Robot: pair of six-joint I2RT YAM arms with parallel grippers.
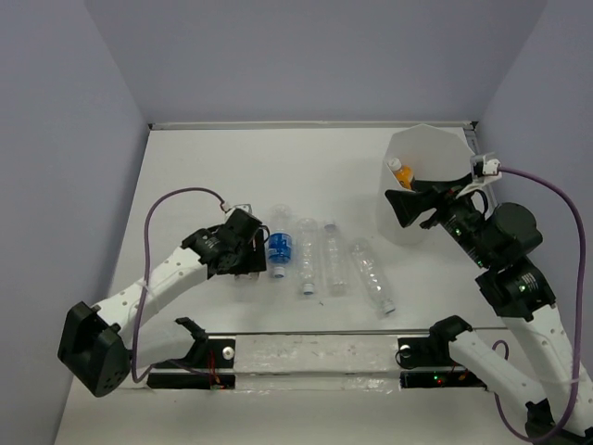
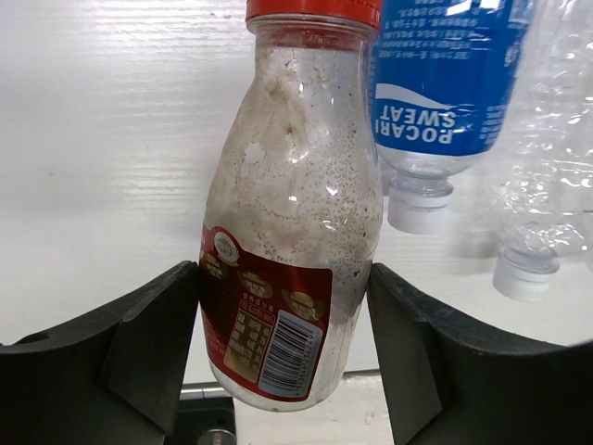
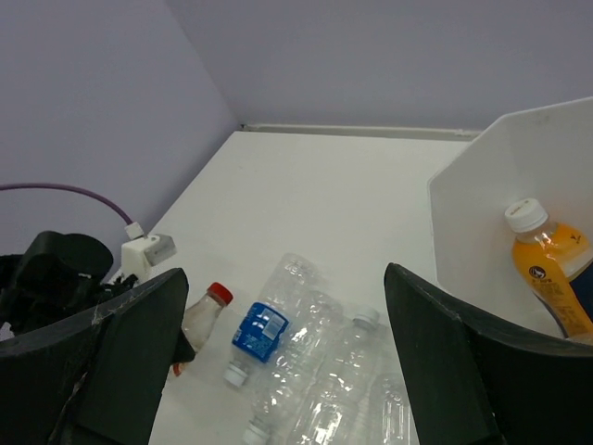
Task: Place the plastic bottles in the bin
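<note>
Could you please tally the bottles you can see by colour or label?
clear bottles: 3
blue-labelled bottle: 1
red-labelled bottle: 1
orange bottle, inside the bin: 1
Total: 6

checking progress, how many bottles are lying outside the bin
5: red-labelled bottle in the left end effector, blue-labelled bottle beside it, three clear bottles further right; none seem hidden.

Bright, even light; soft shadows.
White desk (image 2: 111,139) glares under the left wrist; clear bottle (image 2: 547,139) blurs.
</note>
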